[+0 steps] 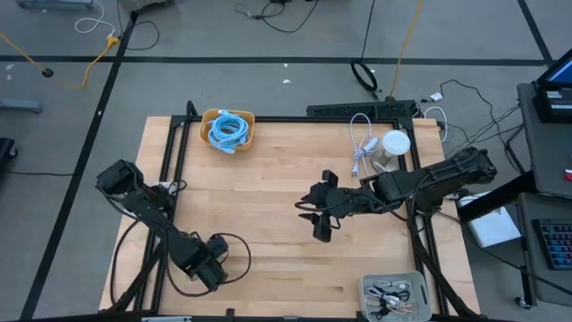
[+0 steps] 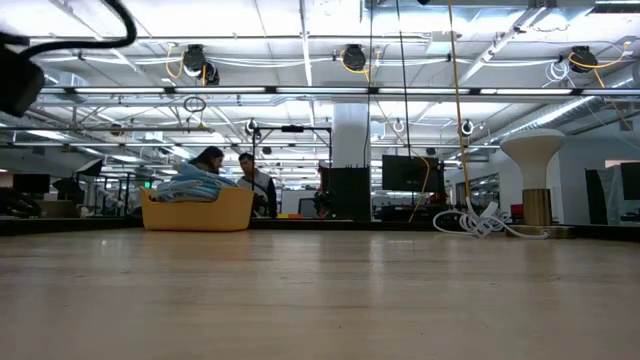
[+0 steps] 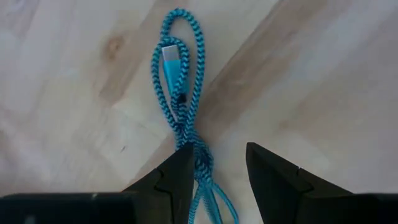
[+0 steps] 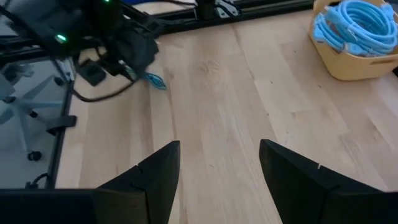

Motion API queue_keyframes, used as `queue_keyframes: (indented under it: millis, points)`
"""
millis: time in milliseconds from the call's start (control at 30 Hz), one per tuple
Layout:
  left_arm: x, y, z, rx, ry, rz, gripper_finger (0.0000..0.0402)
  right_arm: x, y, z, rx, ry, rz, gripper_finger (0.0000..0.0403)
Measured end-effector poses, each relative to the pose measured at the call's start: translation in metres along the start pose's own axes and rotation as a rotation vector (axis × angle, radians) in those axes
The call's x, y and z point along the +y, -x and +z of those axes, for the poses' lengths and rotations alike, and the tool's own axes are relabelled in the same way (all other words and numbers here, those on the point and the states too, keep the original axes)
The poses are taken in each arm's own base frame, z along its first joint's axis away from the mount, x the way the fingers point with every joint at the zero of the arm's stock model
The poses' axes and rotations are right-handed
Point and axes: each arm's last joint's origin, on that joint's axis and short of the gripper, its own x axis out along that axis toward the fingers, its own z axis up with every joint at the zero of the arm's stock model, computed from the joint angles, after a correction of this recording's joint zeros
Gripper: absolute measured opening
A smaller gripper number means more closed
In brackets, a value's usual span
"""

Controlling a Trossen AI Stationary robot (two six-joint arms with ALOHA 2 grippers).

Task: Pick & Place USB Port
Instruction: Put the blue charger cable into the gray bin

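— Where is the blue USB cable [image 3: 180, 93]?

— On the wooden tabletop [image 1: 268, 188] near its front left corner, under the left gripper [image 3: 219, 163], which hides it from above. The fingers stand apart, the cable's tail running beside one finger; contact cannot be told.

— And the right gripper [image 1: 322, 225]?

— Over the bare middle, fingers spread wide, holding nothing. The yellow basket [image 1: 230, 131] sits at the back edge, a grey tray [image 1: 391, 295] cut off at the front right corner. People show in the room behind.

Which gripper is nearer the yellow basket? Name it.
Right. The left gripper sits near the front edge, the right gripper mid-table; the basket is at the back.
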Motion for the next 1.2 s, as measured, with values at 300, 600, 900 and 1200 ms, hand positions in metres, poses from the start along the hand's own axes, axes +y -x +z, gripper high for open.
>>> queue_keyframes:
  millis: [300, 600, 900, 1200]
  points:
    - [0.016, -0.028, -0.002, 0.08, 0.034, -0.017, 0.0147, 0.006, 0.002, 0.003, -0.042, 0.004, 0.03, 0.0212]
    - [0.015, -0.023, 0.001, 0.07, 0.018, -0.087, 0.0028, 0.006, 0.002, 0.003, -0.043, 0.0, 0.032, 0.0212]
    - [-0.016, 0.05, 0.054, -0.215, -0.067, -0.716, 0.0029, 0.008, 0.007, -0.001, -0.014, 0.014, 0.032, 0.0212]
    - [-0.007, 0.125, 0.134, -0.642, -0.091, -0.824, 0.0029, 0.003, 0.043, -0.023, 0.176, -0.087, -0.005, 0.0212]
